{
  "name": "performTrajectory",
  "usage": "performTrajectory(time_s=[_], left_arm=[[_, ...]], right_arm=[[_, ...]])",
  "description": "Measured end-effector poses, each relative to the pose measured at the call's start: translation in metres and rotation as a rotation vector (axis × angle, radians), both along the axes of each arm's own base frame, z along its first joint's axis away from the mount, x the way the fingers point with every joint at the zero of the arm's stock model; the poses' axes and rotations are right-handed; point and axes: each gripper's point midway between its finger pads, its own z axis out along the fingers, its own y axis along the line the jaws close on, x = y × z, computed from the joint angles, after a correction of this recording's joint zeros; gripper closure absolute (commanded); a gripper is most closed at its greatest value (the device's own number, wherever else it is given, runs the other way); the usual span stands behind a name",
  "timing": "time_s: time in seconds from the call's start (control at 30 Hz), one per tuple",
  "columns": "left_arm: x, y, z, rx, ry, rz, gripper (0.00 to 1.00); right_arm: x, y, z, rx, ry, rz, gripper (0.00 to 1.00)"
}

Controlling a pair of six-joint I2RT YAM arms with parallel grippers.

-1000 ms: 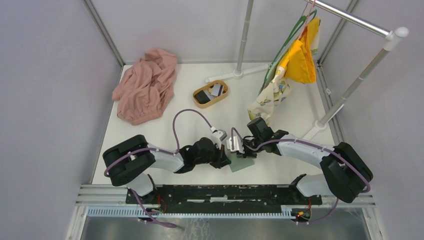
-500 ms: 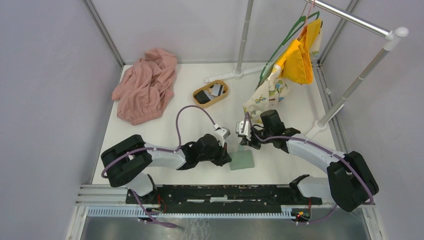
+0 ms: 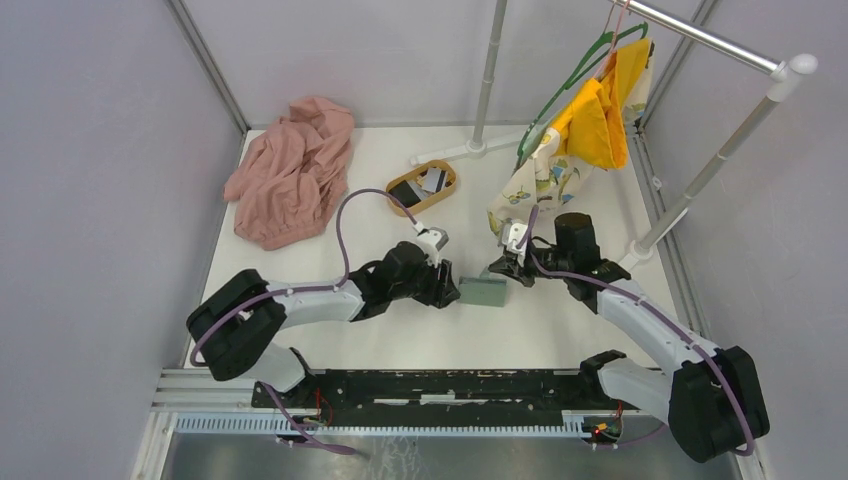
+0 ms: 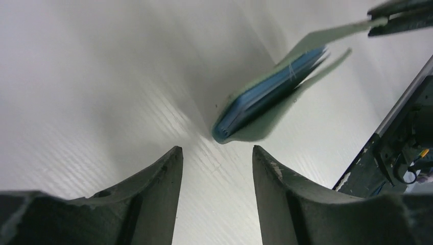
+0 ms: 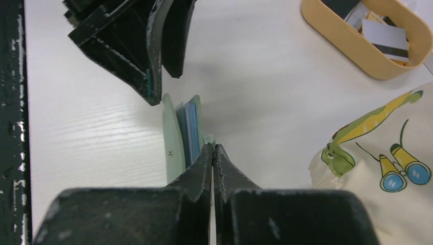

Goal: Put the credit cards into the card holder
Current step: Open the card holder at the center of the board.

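A white table top (image 3: 560, 335) fills the middle of the overhead view, walled in by pale panels. A grey metal clothes rack (image 3: 722, 160) rises along its right side and back. At the upper left lies a crumpled pink garment (image 3: 290, 170). From the rack at the upper right hang a yellow garment (image 3: 600, 120) and, below it, a cream cloth printed with cartoon figures (image 3: 545, 185).

Both black-and-white arms reach from the bottom edge toward the lower centre of the table. Above them, near the centre of the overhead view, sits an oval light-wood tray (image 5: 350, 50). The thin flat credit cards (image 5: 385, 37), some black and some grey-white, lie inside it.

The small grey-green folding card holder (image 3: 484, 293) is in the lower centre, between the two grippers and well apart from the tray. Its covers are slightly splayed, and blue inner layers show between them. It hangs clear of the table.

The left gripper (image 4: 214, 153) sits just left of the holder with its fingers spread. Only bare table shows between them, and they grasp nothing. The right gripper (image 5: 213, 148), just right of the holder, has its fingers pressed together, pinching the holder's thin grey-green flap.
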Motion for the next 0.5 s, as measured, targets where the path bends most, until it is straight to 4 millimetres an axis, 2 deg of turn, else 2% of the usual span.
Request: performTrajectory(time_s=[0.13, 0.27, 0.37, 0.5], left_arm=[[0.010, 0.009, 0.025, -0.058, -0.043, 0.040, 0.37], [0.003, 0.017, 0.048, -0.142, -0.074, 0.056, 0.38], [-0.006, 0.023, 0.045, -0.166, -0.064, 0.056, 0.38], [-0.018, 0.033, 0.023, -0.149, -0.027, 0.056, 0.39]], right_arm=[[-0.005, 0.001, 0.012, 0.051, -0.011, 0.016, 1.00], [-0.008, 0.004, 0.017, 0.074, -0.010, 0.030, 1.00], [-0.009, 0.004, 0.017, 0.076, -0.005, 0.030, 1.00], [-0.002, 0.000, 0.014, 0.058, -0.010, -0.013, 1.00]])
